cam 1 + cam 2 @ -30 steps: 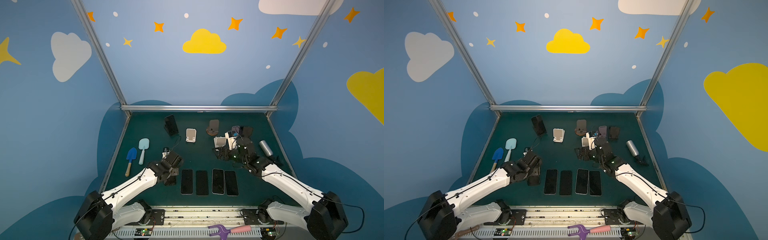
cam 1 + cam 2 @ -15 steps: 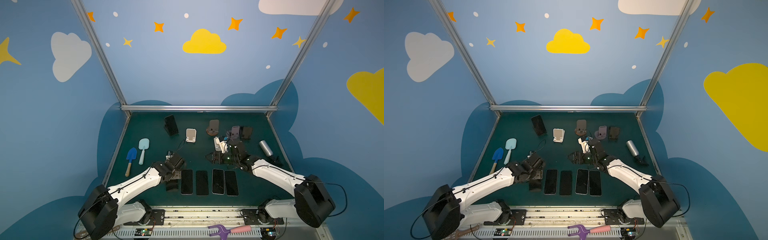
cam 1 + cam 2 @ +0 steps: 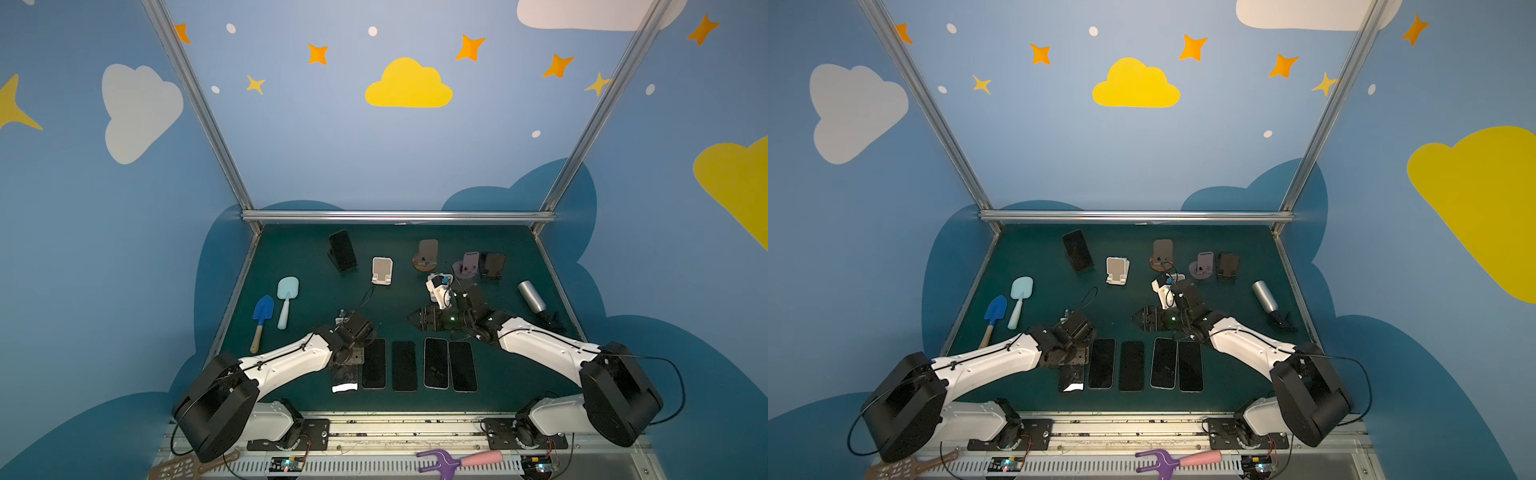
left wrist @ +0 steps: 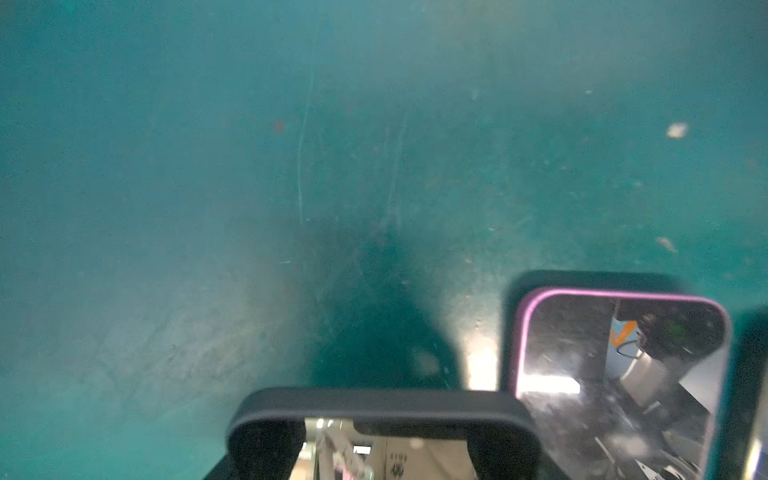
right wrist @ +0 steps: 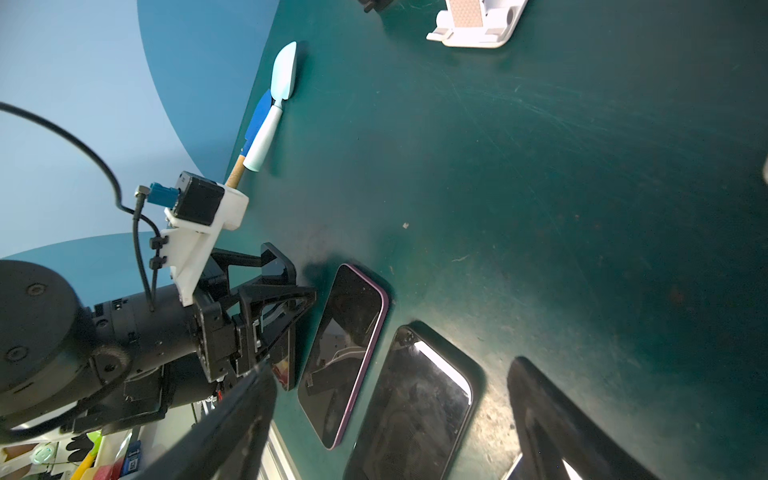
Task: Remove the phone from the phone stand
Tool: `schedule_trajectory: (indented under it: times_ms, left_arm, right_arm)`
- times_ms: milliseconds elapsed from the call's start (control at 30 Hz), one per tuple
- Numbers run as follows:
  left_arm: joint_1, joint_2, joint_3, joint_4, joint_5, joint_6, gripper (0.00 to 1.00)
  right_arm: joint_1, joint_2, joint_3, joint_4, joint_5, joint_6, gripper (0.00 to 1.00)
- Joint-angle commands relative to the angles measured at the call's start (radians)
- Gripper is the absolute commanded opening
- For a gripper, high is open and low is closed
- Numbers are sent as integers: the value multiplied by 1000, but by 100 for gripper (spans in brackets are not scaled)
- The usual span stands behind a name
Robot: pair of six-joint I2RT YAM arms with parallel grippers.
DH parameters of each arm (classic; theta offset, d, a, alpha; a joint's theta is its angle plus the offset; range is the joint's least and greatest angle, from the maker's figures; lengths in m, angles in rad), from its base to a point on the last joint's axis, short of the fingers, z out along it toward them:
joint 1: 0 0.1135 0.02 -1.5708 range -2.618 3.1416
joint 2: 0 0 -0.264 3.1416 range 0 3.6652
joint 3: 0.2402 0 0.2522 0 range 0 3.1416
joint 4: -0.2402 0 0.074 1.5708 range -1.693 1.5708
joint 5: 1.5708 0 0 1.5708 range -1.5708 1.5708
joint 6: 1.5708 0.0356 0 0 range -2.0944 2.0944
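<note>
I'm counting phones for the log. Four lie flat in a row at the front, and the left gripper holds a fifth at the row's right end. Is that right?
Not quite. The left gripper holds the fifth phone at the left end of the row, not the right, next to the purple-cased phone. Both top views show this. The rest is right.

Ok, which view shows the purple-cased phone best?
The right wrist view: the purple-cased phone lies nearly whole, rim visible. The left wrist view catches only one end; both top views show it small and dark.
</note>
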Motion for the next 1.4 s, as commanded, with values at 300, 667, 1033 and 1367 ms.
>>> schedule_trajectory:
  times_ms: [300,667,1033,1367]
  left_arm:
    - [-4,134,27,31,-66,-61,64]
    - [-5,113,-57,148,-29,-63,72]
    - [-5,103,-75,163,-20,-50,75]
    - [-8,87,-71,124,-23,-70,78]
  right_arm:
    - [9,-14,26,-22,31,-28,87]
    - [14,-24,27,-37,56,-40,87]
    - [17,-16,37,-48,58,-44,86]
    - [18,-24,38,-58,68,-51,86]
